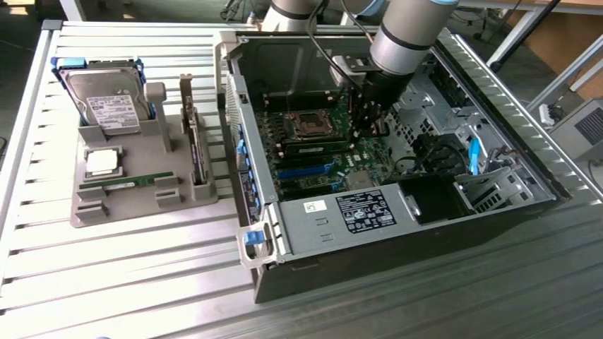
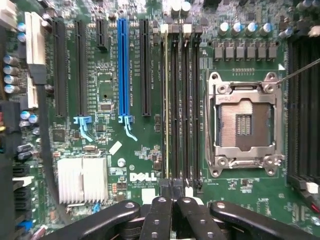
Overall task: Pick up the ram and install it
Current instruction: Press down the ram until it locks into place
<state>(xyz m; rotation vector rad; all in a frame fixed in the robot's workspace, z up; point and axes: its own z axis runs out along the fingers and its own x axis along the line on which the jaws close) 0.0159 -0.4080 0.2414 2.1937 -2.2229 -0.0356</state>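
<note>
One ram stick (image 1: 318, 147) stands on edge in a memory slot of the motherboard inside the open computer case; in the wrist view it is the thin pale edge (image 2: 166, 100) beside the empty black slots. My gripper (image 1: 372, 131) is down inside the case, just over that stick's end. Its black fingers (image 2: 161, 210) are shut together, with the gripper's tip (image 2: 171, 197) at the end of the slot. I cannot tell whether it touches the stick. A second ram stick (image 1: 127, 182) lies on the grey holder outside the case.
The open processor socket (image 2: 245, 125) sits beside the memory slots. A blue slot (image 2: 123, 70) and a silver heat sink (image 2: 82, 180) lie on the other side. The grey holder (image 1: 94, 208) also carries a hard drive (image 1: 109, 99), a silver processor (image 1: 102, 162) and an upright card (image 1: 193, 134).
</note>
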